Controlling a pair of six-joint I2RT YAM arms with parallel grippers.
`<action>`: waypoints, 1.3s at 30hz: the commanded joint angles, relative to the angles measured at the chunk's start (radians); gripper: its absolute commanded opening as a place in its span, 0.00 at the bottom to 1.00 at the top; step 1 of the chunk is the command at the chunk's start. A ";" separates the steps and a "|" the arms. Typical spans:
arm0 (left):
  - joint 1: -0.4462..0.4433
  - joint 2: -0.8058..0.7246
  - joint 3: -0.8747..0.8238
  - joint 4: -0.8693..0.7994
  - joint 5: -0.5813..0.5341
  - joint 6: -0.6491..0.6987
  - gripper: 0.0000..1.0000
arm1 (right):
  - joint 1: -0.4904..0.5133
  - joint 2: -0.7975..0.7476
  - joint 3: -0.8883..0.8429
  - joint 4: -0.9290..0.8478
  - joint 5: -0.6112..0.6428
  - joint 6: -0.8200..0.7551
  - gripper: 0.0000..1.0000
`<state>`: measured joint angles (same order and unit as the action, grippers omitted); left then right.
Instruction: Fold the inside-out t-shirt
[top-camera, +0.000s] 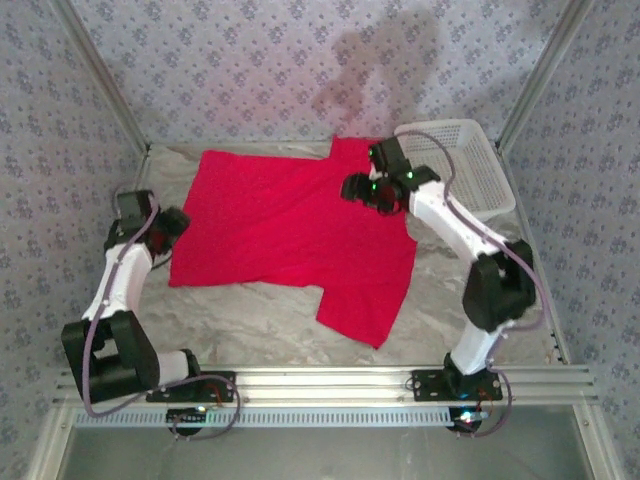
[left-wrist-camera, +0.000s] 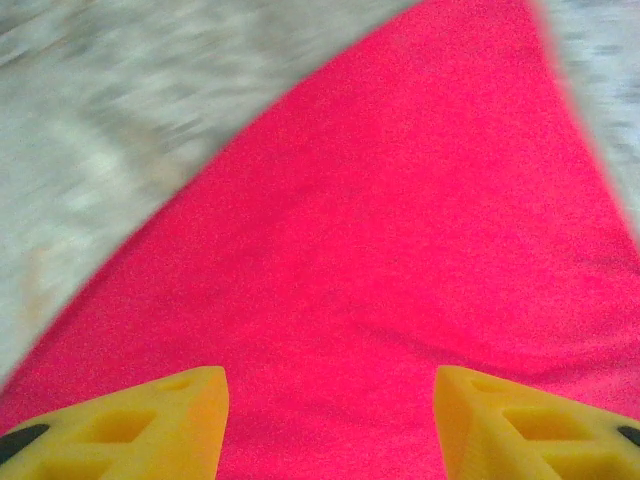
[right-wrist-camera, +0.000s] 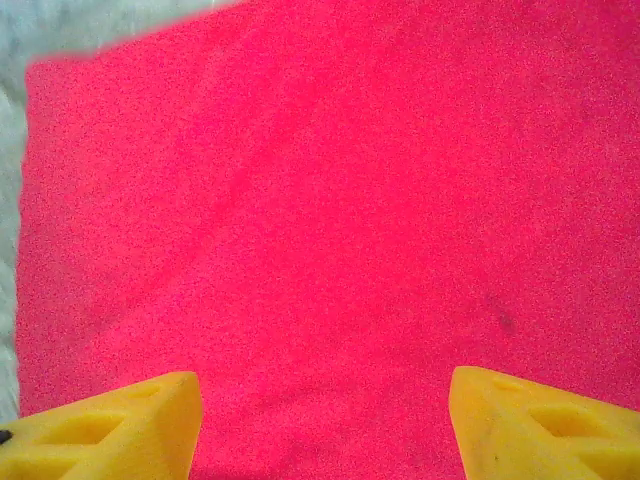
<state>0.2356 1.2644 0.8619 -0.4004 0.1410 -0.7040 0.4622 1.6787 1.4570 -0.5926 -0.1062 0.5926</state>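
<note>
- Across the middle and far half of the tabletop (top-camera: 260, 320): inside-out t-shirt (top-camera: 290, 225), spread nearly flat, with one flap reaching toward the near right corner and its far right part near the white basket (top-camera: 480, 165).
- At the shirt's left edge: left gripper (left-wrist-camera: 330, 375), fingers well apart, red cloth below and between them, nothing pinched.
- Over the far right part of the shirt, just short of the basket: right gripper (right-wrist-camera: 325, 376), likewise spread wide and holding nothing.
- Step in hand, by the look of it: lining up both grippers on opposite sides of the shirt for a first fold, with no fold made so far.
- Next move calls for lowering each gripper onto an edge or corner, closing on a firm bite of cloth, then lifting and carrying both sides across together for an even landing.
- Worth watching: left wrist view blurred, so height above the cloth hard to tell; near right flap probably in need of squaring up before a tidy fold.
</note>
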 joint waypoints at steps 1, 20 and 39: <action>0.089 -0.025 -0.083 -0.092 0.023 0.019 0.53 | 0.062 -0.102 -0.203 -0.051 0.161 -0.013 0.64; 0.148 0.117 -0.173 -0.021 0.065 0.023 0.43 | 0.177 -0.419 -0.624 -0.082 0.281 0.116 0.62; 0.148 0.001 -0.175 -0.053 0.094 0.008 0.00 | 0.550 -0.473 -0.817 -0.175 0.138 0.500 0.47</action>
<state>0.3798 1.3014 0.6777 -0.4019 0.2214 -0.6998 0.9787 1.2209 0.6590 -0.7769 0.0517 0.9783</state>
